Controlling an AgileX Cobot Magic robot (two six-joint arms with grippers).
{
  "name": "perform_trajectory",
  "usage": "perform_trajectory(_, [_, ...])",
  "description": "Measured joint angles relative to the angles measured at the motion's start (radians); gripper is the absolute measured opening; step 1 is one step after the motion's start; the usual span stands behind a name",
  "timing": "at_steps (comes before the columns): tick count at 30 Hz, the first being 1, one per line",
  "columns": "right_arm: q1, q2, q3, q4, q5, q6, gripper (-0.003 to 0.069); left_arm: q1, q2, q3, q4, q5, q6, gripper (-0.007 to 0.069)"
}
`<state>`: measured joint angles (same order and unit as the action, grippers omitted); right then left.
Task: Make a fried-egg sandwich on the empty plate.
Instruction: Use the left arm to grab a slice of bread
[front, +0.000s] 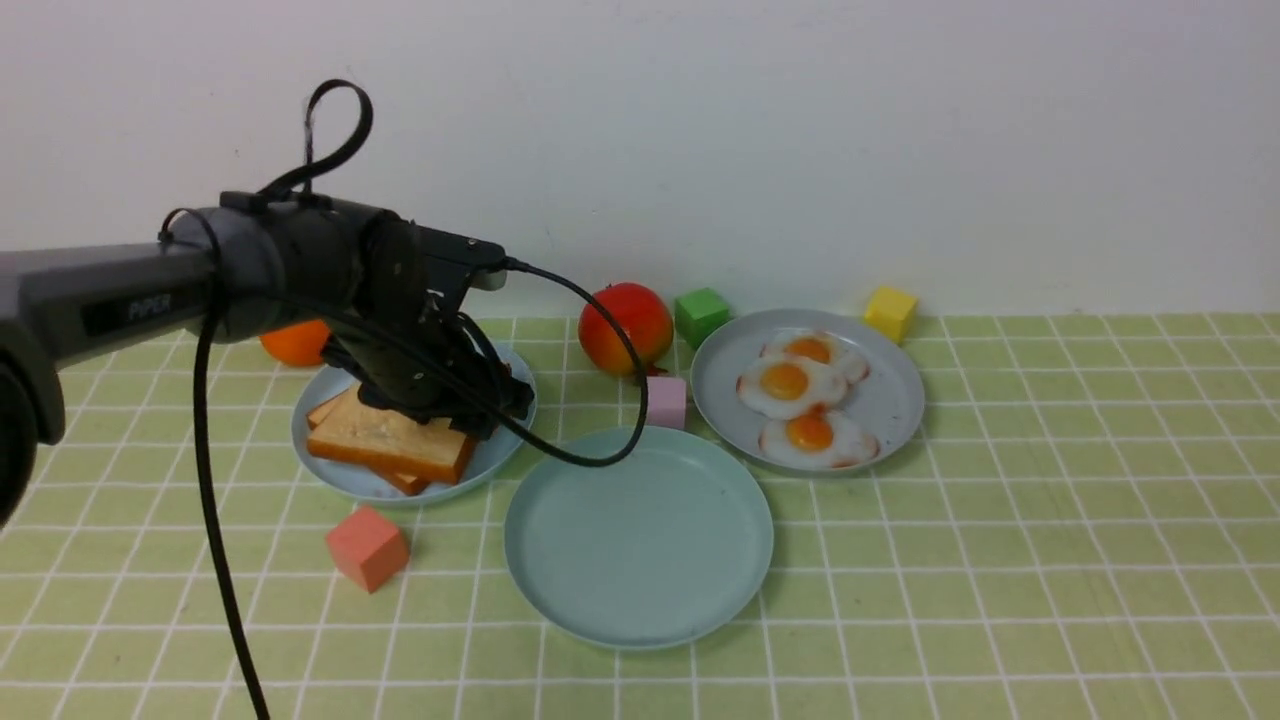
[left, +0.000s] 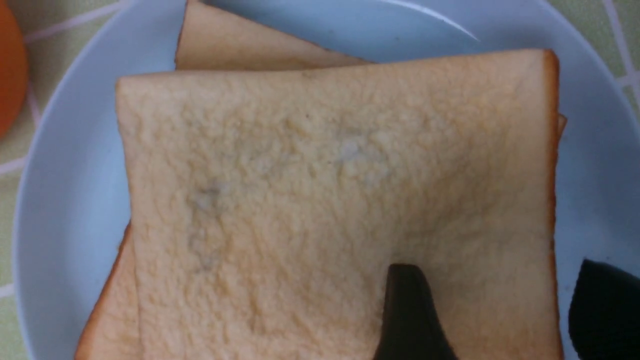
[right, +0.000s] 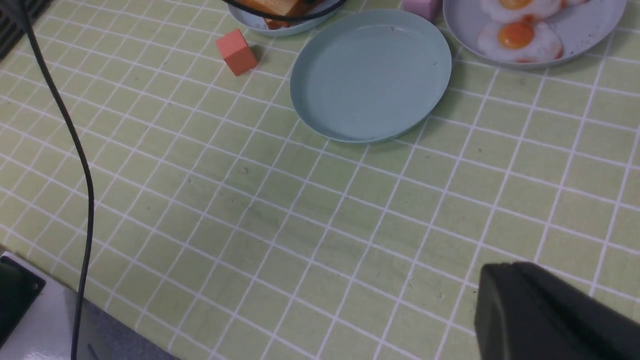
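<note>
Front view: empty plate (front: 640, 540), checked tablecloth (front: 1050, 560), white wall (front: 800, 120).

The table is lit brightly and evenly from above, so only short, soft shadows are cast beside the empty plate (right: 370, 75) and the salmon cube (right: 236, 51). In the left wrist view a thin white glare streak is seen on the light-blue plate (left: 595, 150), the toast slice (left: 325, 200) is rendered slightly soft, and the dark fingertips (left: 407, 310) are blurred. Mild grain is noticed in the front view.
</note>
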<state>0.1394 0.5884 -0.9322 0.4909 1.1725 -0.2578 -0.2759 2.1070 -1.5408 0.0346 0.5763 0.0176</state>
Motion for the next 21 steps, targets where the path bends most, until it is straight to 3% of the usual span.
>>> perform_trajectory(6, [0.000,0.000,0.000,0.000,0.000,-0.002,0.0011,0.000,0.010,-0.007,0.020,0.020,0.002,0.0335])
perform_trajectory(9, [0.000,0.000,0.000,0.000,0.004,-0.003,0.0015,0.000,0.010,-0.013,0.027,0.038,0.002,0.0233])
perform_trajectory(16, [0.000,0.000,0.000,0.000,0.005,-0.004,0.0022,-0.002,-0.007,-0.013,0.049,0.057,0.002,0.0209])
perform_trajectory(19, [0.000,-0.002,0.000,0.000,0.005,-0.004,0.0025,-0.002,-0.037,-0.005,0.058,0.101,0.002,0.0127])
perform_trajectory(21, [0.000,-0.011,0.000,0.000,0.005,-0.004,0.0027,-0.002,-0.082,0.002,0.064,0.126,0.002,0.0027])
